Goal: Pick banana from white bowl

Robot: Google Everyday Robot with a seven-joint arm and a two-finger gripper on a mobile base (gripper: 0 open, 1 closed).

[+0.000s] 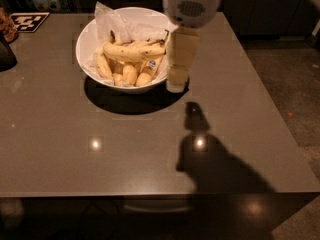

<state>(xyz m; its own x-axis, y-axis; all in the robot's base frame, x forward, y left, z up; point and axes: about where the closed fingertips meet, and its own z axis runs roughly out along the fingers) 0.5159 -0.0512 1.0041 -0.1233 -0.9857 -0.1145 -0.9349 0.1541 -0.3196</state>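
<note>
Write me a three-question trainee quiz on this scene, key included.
1. True or false: the long, curved, brown-flecked yellow banana lies on top of the other bananas in the large, glossy white bowl.
2. Where is the robot's cream-coloured gripper? A) by the bowl's right rim as seen; B) lifting the banana clear; C) left of the bowl.
3. Fill in: the sticker on the stubbier yellow banana is ____.
Key: 1 true; 2 A; 3 blue.
</note>
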